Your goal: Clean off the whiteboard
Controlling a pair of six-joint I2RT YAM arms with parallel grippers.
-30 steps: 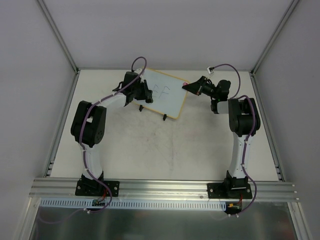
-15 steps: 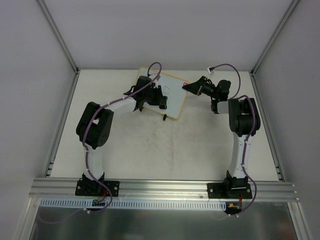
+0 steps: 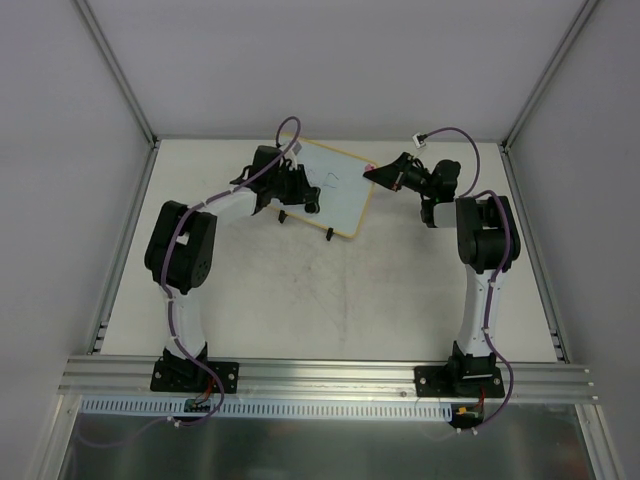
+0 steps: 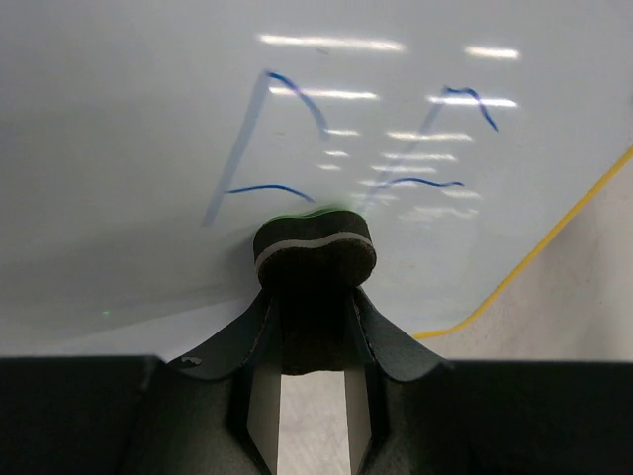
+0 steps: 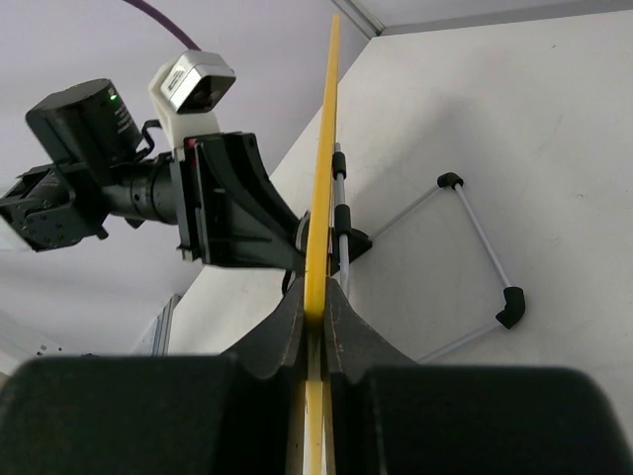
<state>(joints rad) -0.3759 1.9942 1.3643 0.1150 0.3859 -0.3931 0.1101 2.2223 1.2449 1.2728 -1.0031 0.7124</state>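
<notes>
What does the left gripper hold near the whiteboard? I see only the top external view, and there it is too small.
Observer: A dark eraser pad, pinched in the left gripper; its end looks pressed to the whiteboard.
Operator: Is any writing left?
Observer: Yes, thin blue strokes just beyond the pad.
Operator: And the right gripper?
Observer: The right gripper is shut on the board's yellow edge; the board stands upright.

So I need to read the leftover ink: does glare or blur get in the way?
Left wrist: bright glare streaks cross the wood-framed white board over the blue marker strokes above the dark eraser pad, yet legible. Top: strokes faint, tiny. Right wrist: board edge-on, right pincer blurred.
</notes>
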